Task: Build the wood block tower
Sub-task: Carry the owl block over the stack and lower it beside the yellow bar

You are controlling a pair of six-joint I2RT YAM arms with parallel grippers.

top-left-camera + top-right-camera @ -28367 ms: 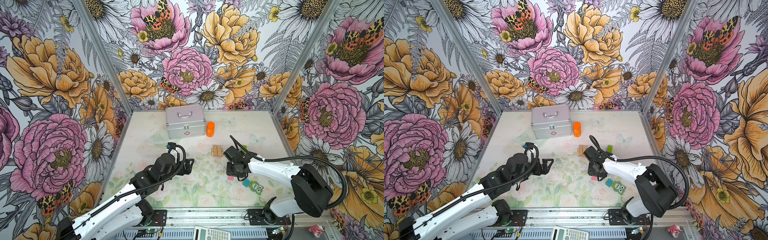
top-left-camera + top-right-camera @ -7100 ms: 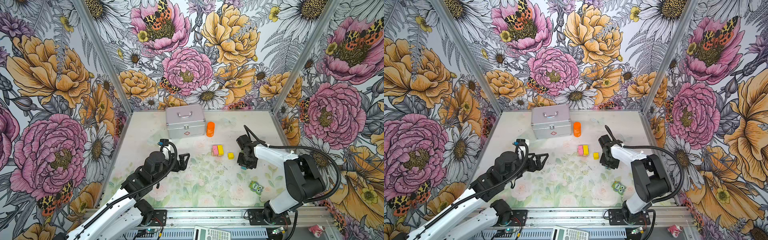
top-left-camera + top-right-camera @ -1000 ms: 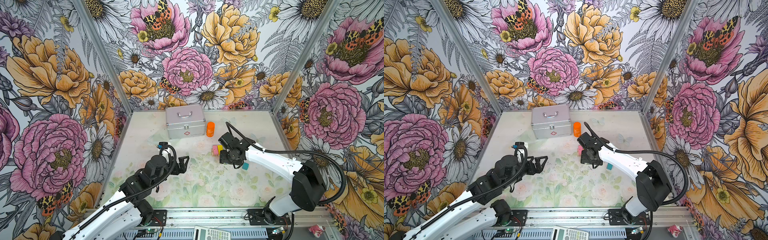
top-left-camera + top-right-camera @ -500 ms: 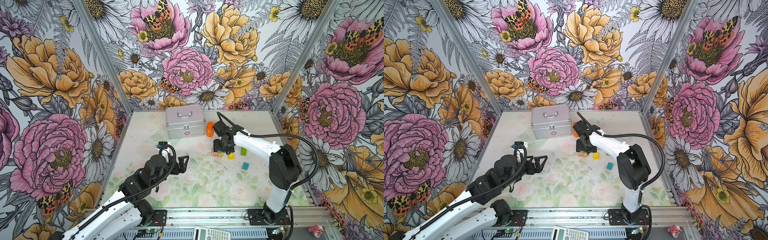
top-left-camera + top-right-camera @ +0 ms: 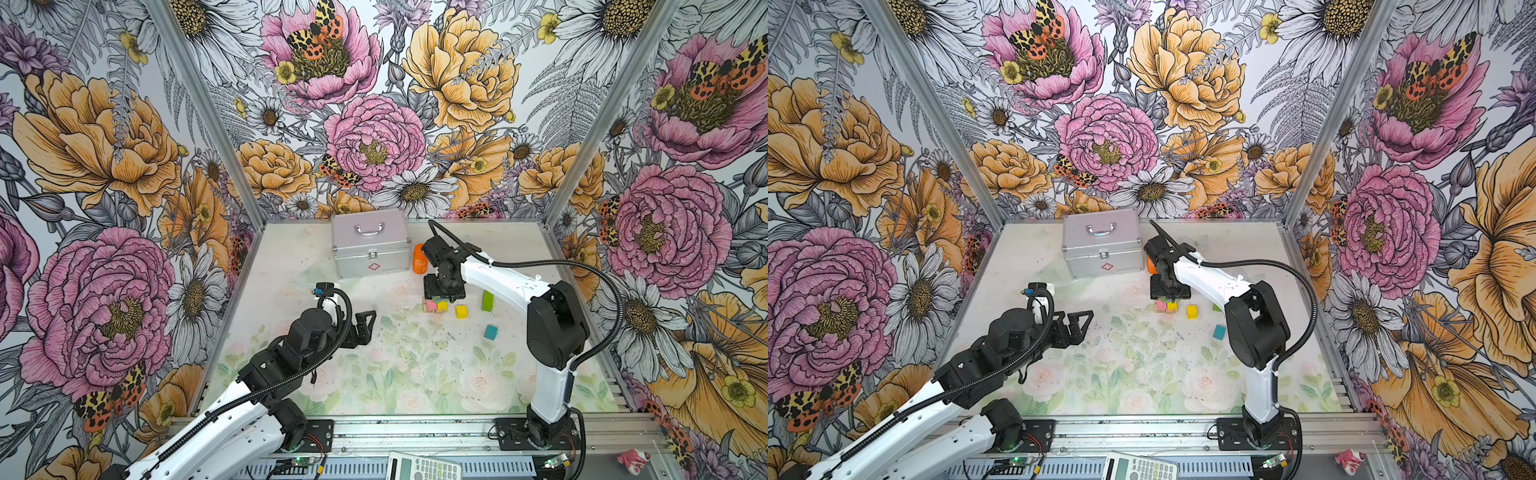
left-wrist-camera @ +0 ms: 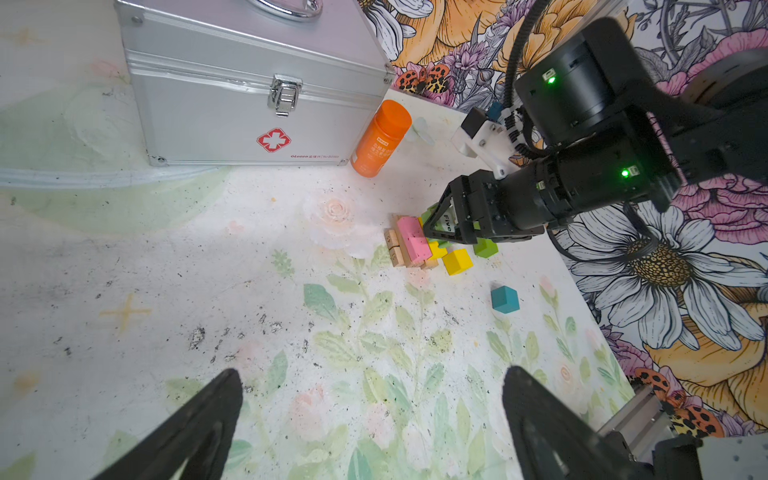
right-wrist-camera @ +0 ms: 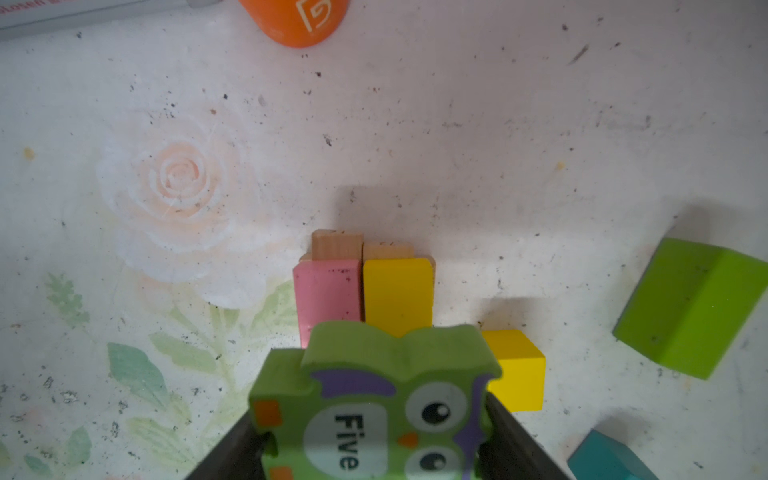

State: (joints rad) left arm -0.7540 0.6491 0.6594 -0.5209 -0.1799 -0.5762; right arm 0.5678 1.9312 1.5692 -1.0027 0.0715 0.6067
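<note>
- Right gripper (image 7: pixel 374 444) has brought green owl piece (image 7: pixel 374 390) in from the front, jaws clamped on its sides.
- Piece hangs just over tower (image 7: pixel 326 291); contact unclear.
- Left gripper (image 6: pixel 372 374) spread wide, empty.

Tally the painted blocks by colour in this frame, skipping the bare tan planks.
Yellow: 2 (yellow bar, yellow cube)
Green: 2 (green owl piece, green bar)
Pink: 1 (pink plank)
Teal: 1 (teal cube)
Total: 6

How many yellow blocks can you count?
2: a bar on the tan planks beside the pink plank; a cube on the table nearby. The owl may hide more.
</note>
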